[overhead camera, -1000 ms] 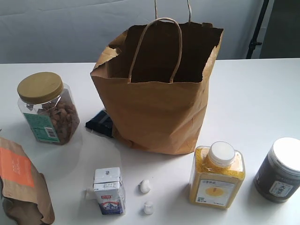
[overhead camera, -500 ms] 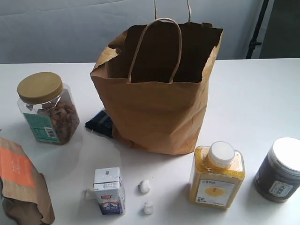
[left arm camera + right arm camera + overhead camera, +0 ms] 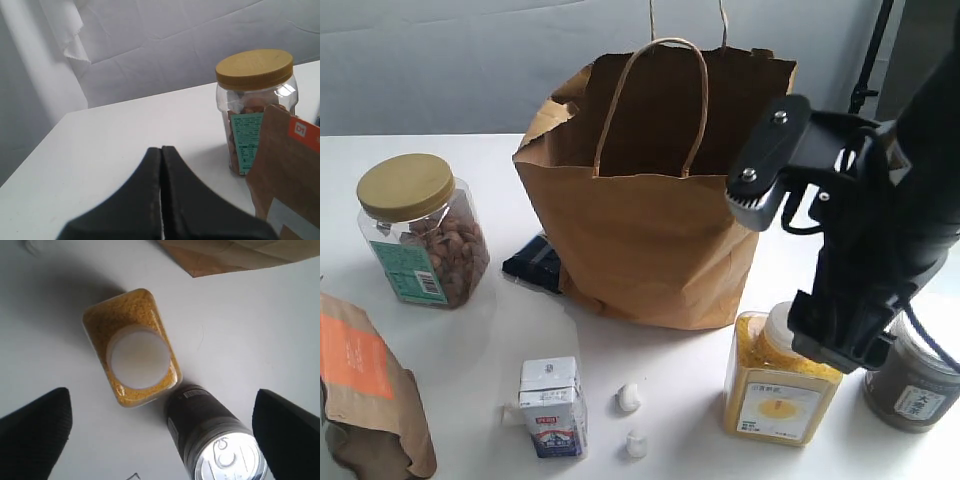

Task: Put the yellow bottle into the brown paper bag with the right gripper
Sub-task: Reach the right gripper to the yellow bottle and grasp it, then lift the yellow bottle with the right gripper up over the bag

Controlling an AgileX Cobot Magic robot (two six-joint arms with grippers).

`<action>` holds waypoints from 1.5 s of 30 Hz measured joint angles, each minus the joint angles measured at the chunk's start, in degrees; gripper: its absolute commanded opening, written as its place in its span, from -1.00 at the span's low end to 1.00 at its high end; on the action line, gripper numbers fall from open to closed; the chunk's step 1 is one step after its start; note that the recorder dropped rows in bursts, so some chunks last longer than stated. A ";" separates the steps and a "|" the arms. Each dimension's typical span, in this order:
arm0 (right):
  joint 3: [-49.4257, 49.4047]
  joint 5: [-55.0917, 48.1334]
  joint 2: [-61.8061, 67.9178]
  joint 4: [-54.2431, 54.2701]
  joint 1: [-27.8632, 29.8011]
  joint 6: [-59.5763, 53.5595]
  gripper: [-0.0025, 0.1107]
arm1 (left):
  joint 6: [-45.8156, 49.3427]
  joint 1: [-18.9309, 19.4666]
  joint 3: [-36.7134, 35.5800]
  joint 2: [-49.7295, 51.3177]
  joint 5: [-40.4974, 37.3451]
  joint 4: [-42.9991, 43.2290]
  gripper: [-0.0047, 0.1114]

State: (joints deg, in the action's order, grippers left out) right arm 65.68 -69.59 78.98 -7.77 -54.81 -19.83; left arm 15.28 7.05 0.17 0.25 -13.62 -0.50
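While right end effector (image 3: 161, 432) hangs over yellow bottle (image 3: 132, 347), fingers (image 3: 37, 432) spread

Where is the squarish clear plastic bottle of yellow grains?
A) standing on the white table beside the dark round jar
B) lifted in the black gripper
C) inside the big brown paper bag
A: the yellow bottle stands on the white table beside the dark round jar.

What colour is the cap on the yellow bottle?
White cap on the yellow bottle, clearest in the right wrist view.
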 measured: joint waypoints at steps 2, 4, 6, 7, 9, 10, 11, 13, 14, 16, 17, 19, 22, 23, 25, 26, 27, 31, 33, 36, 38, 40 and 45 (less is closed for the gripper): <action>0.00 0.63 1.84 0.00 0.00 -1.20 0.63 | 0.00 0.00 0.00 0.00 0.00 0.00 -0.92; 0.00 1.43 3.58 0.59 0.00 -1.90 0.63 | 0.00 0.00 0.00 0.00 0.00 0.00 -0.92; 0.00 2.43 5.26 1.83 0.00 -2.75 0.63 | 0.00 0.00 0.00 0.00 0.00 0.00 -0.92; 0.00 2.76 5.92 2.39 0.00 -3.16 0.63 | 0.00 0.00 0.00 0.00 0.00 0.00 -0.92; 0.00 3.73 7.38 3.30 0.00 -3.89 0.63 | 0.00 0.00 0.00 0.00 0.00 0.00 -0.92; 0.00 4.02 8.17 3.65 0.00 -4.23 0.63 | 0.00 0.00 0.00 0.00 0.00 0.00 -0.92; 0.00 4.27 8.96 4.01 0.00 -4.54 0.63 | 0.00 0.00 0.00 0.00 0.00 0.00 -0.92; 0.00 4.40 10.39 4.72 0.00 -4.82 0.63 | 0.00 0.00 0.00 0.00 0.00 0.00 -0.92; 0.00 4.56 11.17 4.98 0.00 -4.82 0.63 | 0.00 0.00 0.00 0.00 0.00 0.00 -0.92; -0.65 4.71 12.28 5.54 0.00 -5.23 0.61 | 0.00 0.00 0.00 0.00 0.00 0.00 -0.92; -1.22 4.67 12.75 5.99 0.00 -5.37 0.60 | 0.00 0.00 0.00 0.00 0.00 0.00 -0.92; -2.64 5.15 13.33 6.26 0.00 -5.94 0.47 | 0.00 0.00 0.00 0.00 0.00 0.00 -0.92; -4.40 6.90 13.56 6.48 0.49 -6.35 0.00 | 0.00 0.00 0.00 0.00 0.00 0.00 -0.92; -4.69 7.39 13.56 6.48 0.64 -6.35 -0.22 | 0.00 0.00 0.00 0.00 0.00 0.00 -0.92; -4.96 7.75 13.59 6.37 1.11 -5.29 -0.76 | 0.00 0.00 0.00 0.00 0.00 0.00 -0.92; -5.10 7.75 13.59 6.51 1.21 -5.13 -0.95 | 0.00 0.00 0.00 0.00 0.00 0.00 -0.92; -5.19 7.75 13.59 6.51 1.21 -4.82 -0.95 | 0.00 0.00 0.00 0.00 0.00 0.00 -0.92; -6.16 8.73 12.80 7.06 1.21 -4.69 -0.96 | 0.00 0.00 0.00 0.00 0.00 0.00 -0.92; -7.93 11.26 11.08 8.27 1.34 -4.44 -0.96 | 0.00 0.00 0.00 0.00 0.00 0.00 -0.92; -12.54 16.48 5.21 10.88 1.43 -2.74 -0.96 | 0.00 0.00 0.00 0.00 0.00 0.00 -0.92; -16.62 21.24 -0.03 12.07 1.43 -0.59 -0.96 | 0.00 0.00 0.00 0.00 0.00 0.00 -0.92; -20.93 27.61 -6.56 12.22 1.43 2.36 -0.96 | 0.00 0.00 0.00 0.00 0.00 0.00 -0.92; -27.76 35.53 -20.92 12.22 1.43 8.40 -0.96 | 0.00 0.00 0.00 0.00 0.00 0.00 -0.92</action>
State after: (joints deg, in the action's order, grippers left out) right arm 37.93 -34.06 58.06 4.46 -53.38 -11.43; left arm 15.28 7.05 0.17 0.25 -13.62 -0.50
